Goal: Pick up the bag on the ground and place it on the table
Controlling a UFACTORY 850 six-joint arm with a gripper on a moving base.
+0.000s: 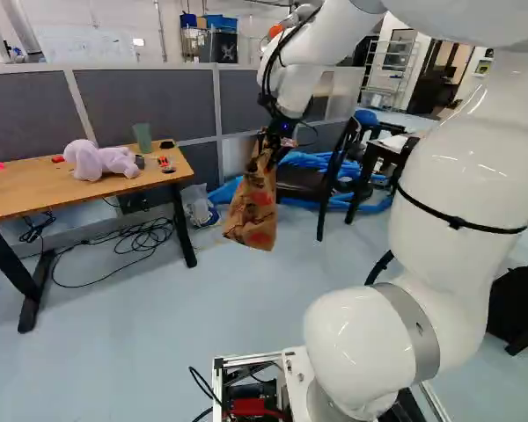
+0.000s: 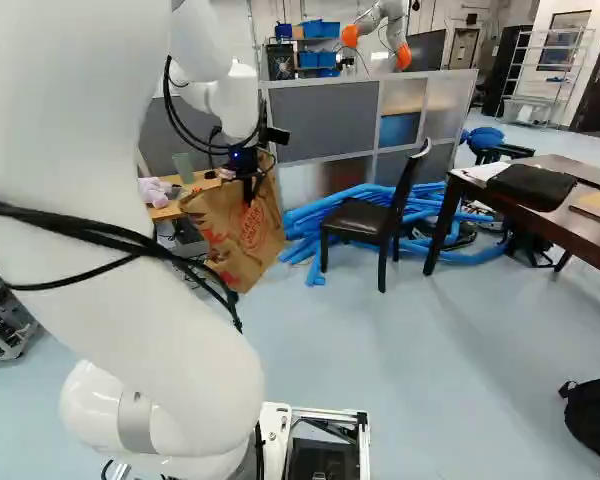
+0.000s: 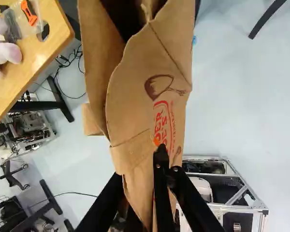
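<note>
One brown paper grocery bag [image 1: 252,211] hangs from our gripper [image 3: 165,164], off the floor, with its paper pinched between the two closed-in fingers and the rest of it loose. We take the goal to be the wood-topped desk [image 1: 44,189], and the relation that matters is sideways: the desk lies to the left of the bag, its right end nearest, with a gap between. The bag's long axis runs roughly upright, leaning so that its bottom sits a little left of its top. That bottom appears to be lower than the desktop, so we judge that the next move wants lift first, then a carry to the left; going straight across could strike the desk's right edge.

On the desktop, a lilac plush toy [image 1: 101,161] sits towards the far side, with a green cup [image 1: 143,138] and a red-handled tool [image 1: 165,164] near the right end. We would aim for the wood on the near side of the toy. A grey partition [image 1: 145,97] stands behind the desk and limits reach that way, while a black chair [image 2: 363,217] is to the bag's right, so swinging left looks the safer way.
</note>
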